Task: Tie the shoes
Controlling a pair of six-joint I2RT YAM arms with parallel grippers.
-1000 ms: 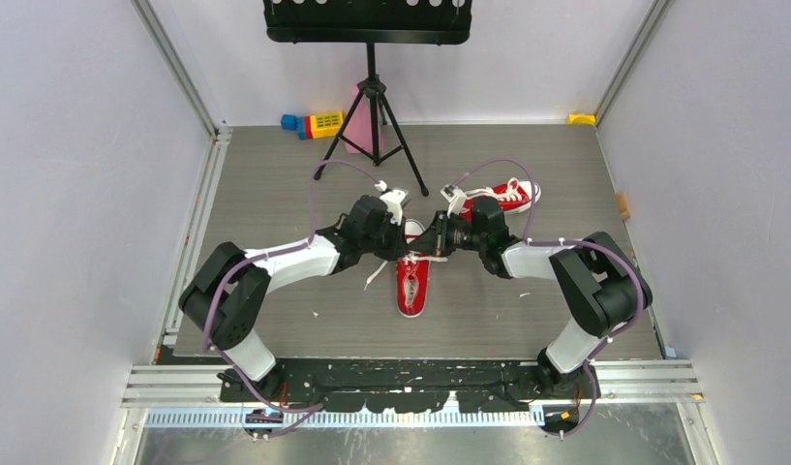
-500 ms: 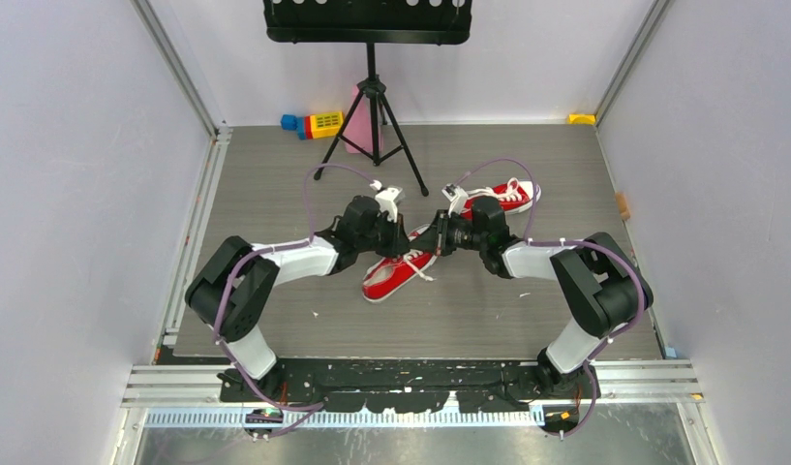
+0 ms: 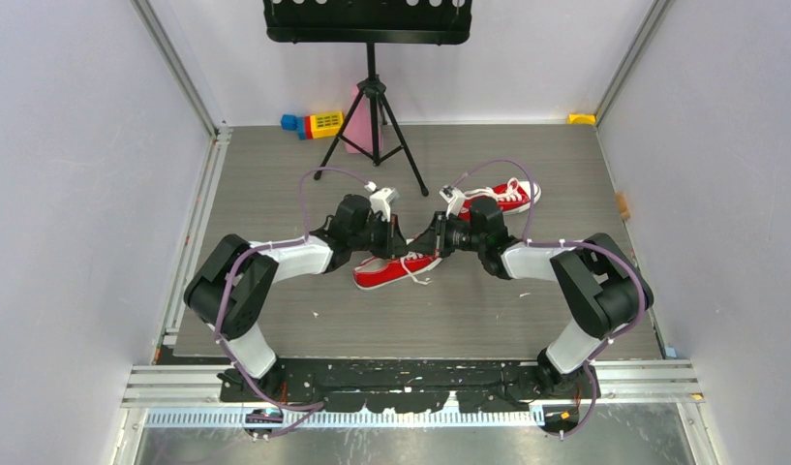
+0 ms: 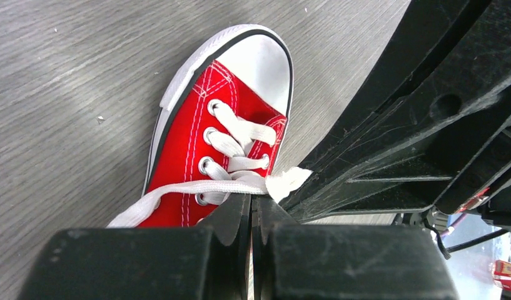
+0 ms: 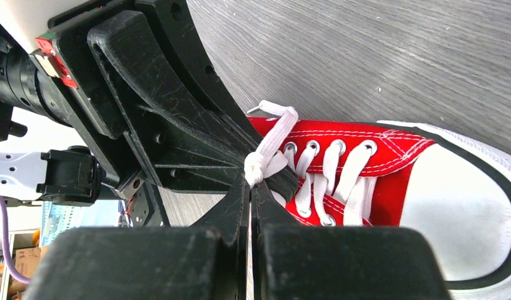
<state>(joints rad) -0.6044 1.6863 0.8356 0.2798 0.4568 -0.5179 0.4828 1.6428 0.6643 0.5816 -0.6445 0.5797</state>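
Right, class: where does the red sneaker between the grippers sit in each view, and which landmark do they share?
Top external: red sneaker at centre.
Left wrist: red sneaker mid-frame, toe upward.
Right wrist: red sneaker at right, toe rightward.
Shared landmark: its white laces.

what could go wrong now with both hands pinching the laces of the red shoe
The left hand and right hand are both shut on the laces, almost touching each other, so they might collide or a lace could slip free. Nothing pins the shoe to the table, so pulling may just drag or swing it instead of tightening anything.
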